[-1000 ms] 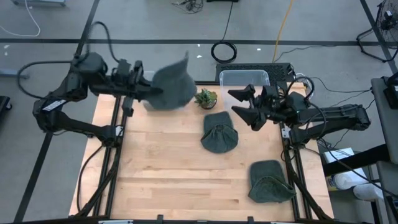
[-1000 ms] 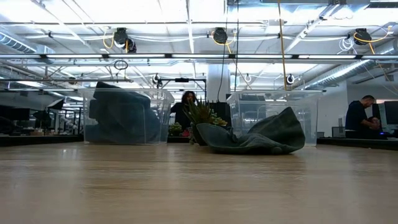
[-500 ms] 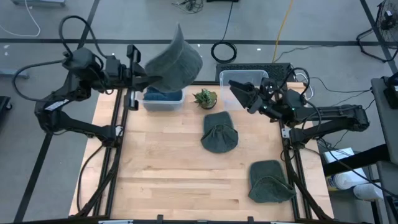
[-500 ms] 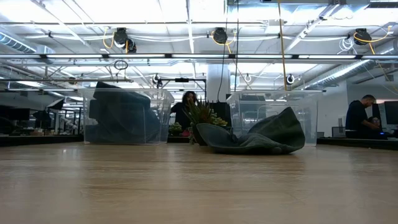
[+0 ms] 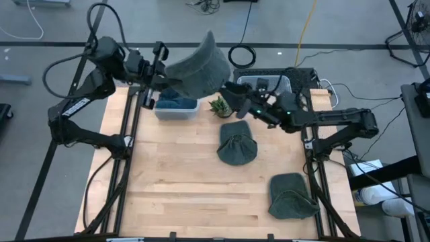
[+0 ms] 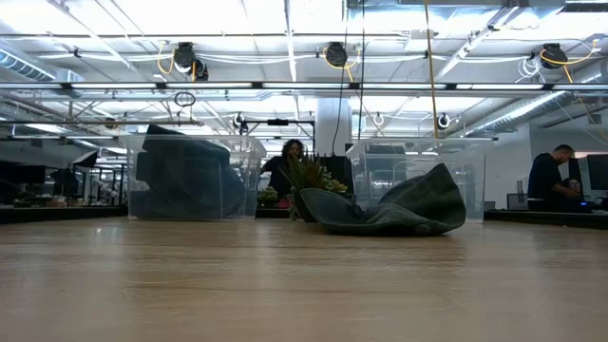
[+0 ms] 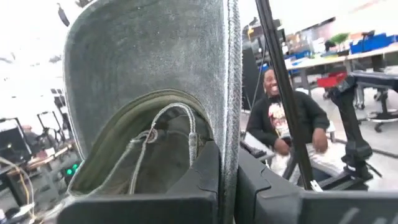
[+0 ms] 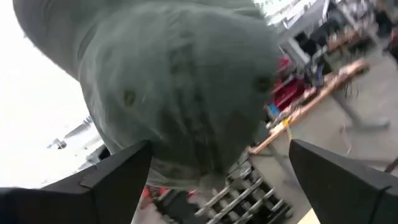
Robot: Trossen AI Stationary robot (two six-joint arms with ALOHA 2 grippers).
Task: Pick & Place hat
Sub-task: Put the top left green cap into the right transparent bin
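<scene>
We see the left gripper (image 5: 163,65) clamped on the brim of a grey-green fabric hat (image 5: 199,67), held aloft over the desk's (image 5: 181,188) far edge, beside the clear plastic bin (image 5: 176,105) holding blue cloth. Since half a second ago the hat has shifted rightward. The right gripper (image 5: 234,92) has swung left from near the second clear bin (image 5: 269,82); it is now spread wide, empty, just beside the hat above the small potted plant (image 5: 222,105). Two more grey hats (image 5: 237,144) lie unmoved.

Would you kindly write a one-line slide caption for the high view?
Left gripper holds a grey hat aloft while the open right gripper reaches toward it.
</scene>
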